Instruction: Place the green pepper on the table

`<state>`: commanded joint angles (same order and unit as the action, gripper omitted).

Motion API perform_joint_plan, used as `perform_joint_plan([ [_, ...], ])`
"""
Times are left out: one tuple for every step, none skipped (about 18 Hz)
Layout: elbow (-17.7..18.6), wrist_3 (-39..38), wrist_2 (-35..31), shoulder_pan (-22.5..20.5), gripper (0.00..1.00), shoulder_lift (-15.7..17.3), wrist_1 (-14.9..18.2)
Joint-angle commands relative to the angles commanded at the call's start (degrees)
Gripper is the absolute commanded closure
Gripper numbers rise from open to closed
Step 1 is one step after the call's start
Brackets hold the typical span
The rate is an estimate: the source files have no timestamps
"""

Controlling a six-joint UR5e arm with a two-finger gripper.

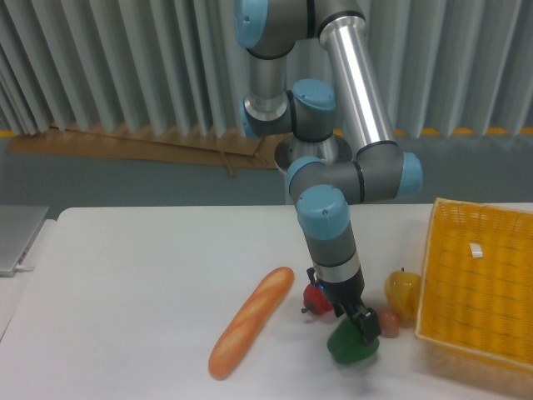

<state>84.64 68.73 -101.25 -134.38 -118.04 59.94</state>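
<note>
One green pepper (349,347) lay low in the frame, right of centre, on the white table (141,292). The gripper (364,327) pointed down at the pepper's upper right side, its dark fingers against the fruit; whether they clasped the pepper or had let go could not be told. To the left of the pepper, a long bread loaf (251,332) lay slantwise on the table, one end toward the lower left, the other toward the arm. Just behind the pepper and left of the gripper's wrist sat a red pepper (316,300), partly hidden by the arm. To the right of the gripper lay a small reddish-orange item (389,322), too small to name, and just behind it stood a yellow pepper (403,292). At the right edge of the frame stood a yellow woven basket (479,287), near the yellow pepper, with a small white tag (475,249) on its weave. The arm (331,233) rose from the gripper through blue-capped joints to the top centre of the frame. At the far left edge lay a flat grey object (18,237). Behind the table hung a pleated grey curtain (108,62).
</note>
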Motion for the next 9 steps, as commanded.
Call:
perform_joint_plan([
  [0.00, 0.00, 0.00, 0.00, 0.00, 0.00, 0.00],
  [0.00, 0.00, 0.00, 0.00, 0.00, 0.00, 0.00],
  [0.00, 0.00, 0.00, 0.00, 0.00, -0.09, -0.09],
  [-0.09, 0.00, 0.00, 0.00, 0.00, -0.09, -0.09],
  [-0.09, 0.00, 0.00, 0.00, 0.00, -0.09, 0.00],
  [0.09, -0.09, 0.00, 0.00, 0.00, 0.00, 0.00],
  [0.17, -0.17, 0.00, 0.00, 0.00, 0.09, 0.00],
  [0.52, 0.17, 0.00, 0.09, 0.00, 0.61, 0.09],
  [0.61, 0.26, 0.00, 0.17, 0.00, 1.57, 0.17],
])
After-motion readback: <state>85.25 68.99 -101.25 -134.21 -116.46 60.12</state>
